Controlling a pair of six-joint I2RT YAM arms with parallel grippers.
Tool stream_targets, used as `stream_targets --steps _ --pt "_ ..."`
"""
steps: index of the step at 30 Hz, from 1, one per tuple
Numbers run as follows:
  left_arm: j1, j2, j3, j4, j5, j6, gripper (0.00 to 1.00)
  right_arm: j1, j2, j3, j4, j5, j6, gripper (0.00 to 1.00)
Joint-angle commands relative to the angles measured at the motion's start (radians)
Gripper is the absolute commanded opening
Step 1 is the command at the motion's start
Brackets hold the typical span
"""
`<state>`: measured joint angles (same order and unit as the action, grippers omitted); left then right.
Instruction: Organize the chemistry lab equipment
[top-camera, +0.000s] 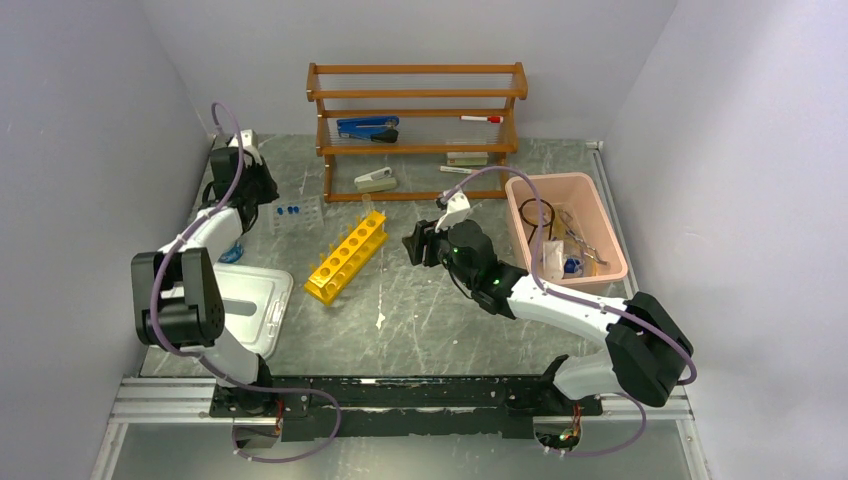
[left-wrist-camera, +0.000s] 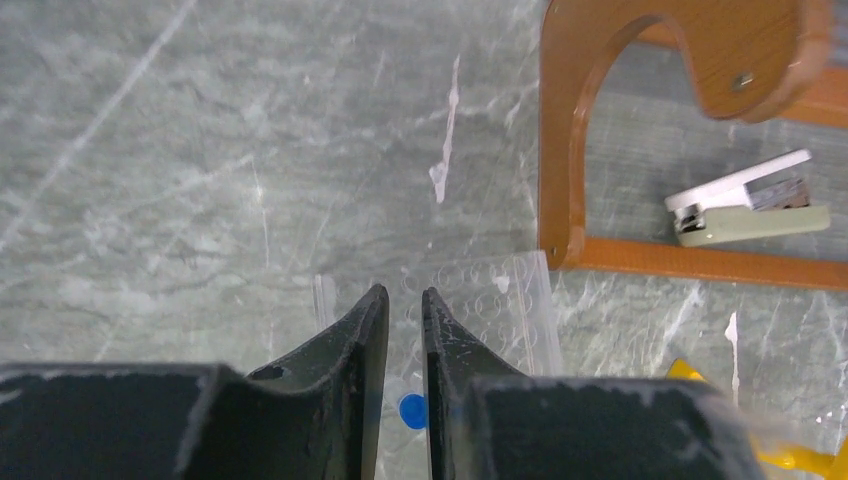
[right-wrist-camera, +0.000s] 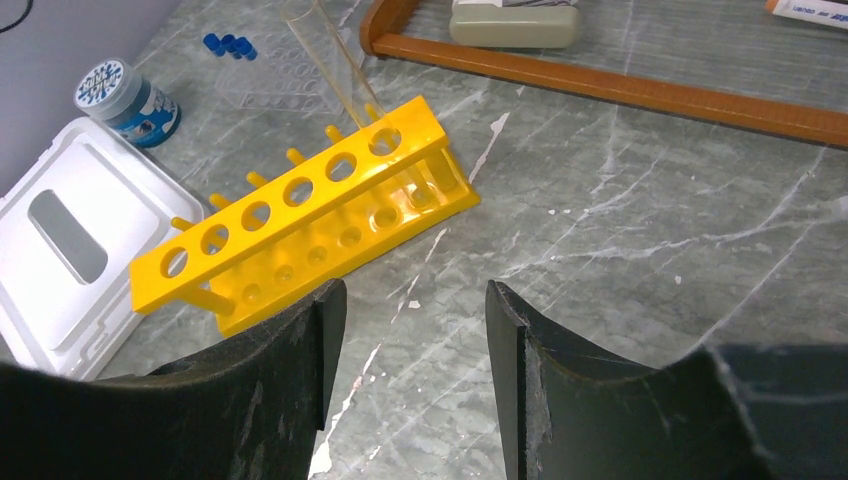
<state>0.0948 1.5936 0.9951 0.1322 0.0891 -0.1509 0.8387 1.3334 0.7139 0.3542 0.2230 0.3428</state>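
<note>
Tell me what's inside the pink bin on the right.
A black ring, a metal scissor-like tool, a small blue item and a white piece lie in the pink bin. Anything beneath them is hidden.

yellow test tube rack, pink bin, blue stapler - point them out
yellow test-tube rack (top-camera: 347, 256), top external view, middle of its holed top plate
pink bin (top-camera: 548, 178), top external view, far rim
blue stapler (top-camera: 367, 127), top external view, middle of body

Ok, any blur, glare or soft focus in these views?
Top external: even light, sharp, only soft shadows beside the yellow rack. Left wrist: the clear tube tray barely shows against the table; left hand dark. Right wrist: yellow rack sharp, right hand a dark silhouette.
</note>
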Motion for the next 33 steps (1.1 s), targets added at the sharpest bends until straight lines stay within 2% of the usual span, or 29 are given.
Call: stream_targets --steps 1,7,15,22,29,33 --pt "0.005 0.059 0.082 -0.22 0.01 -0.058 0.23 -0.007 0.005 -0.003 0.022 -0.003 0.007 0.57" --pt "0.006 0.076 0.1 -0.265 0.011 -0.071 0.23 -0.007 0.012 0.001 0.024 -0.004 0.005 0.56" --pt "0.006 0.091 0.096 -0.286 0.04 -0.073 0.14 -0.007 0.021 0.006 0.026 -0.002 0.003 0.56" --pt "0.005 0.09 0.097 -0.29 0.045 -0.078 0.11 -0.008 0.029 0.008 0.026 -0.001 0.002 0.56" --pt "0.005 0.083 0.091 -0.299 0.05 -0.082 0.11 -0.008 0.036 0.012 0.026 0.001 -0.001 0.56" --pt "0.005 0.062 0.072 -0.29 0.051 -0.079 0.14 -0.008 0.041 0.014 0.025 0.001 -0.003 0.56"
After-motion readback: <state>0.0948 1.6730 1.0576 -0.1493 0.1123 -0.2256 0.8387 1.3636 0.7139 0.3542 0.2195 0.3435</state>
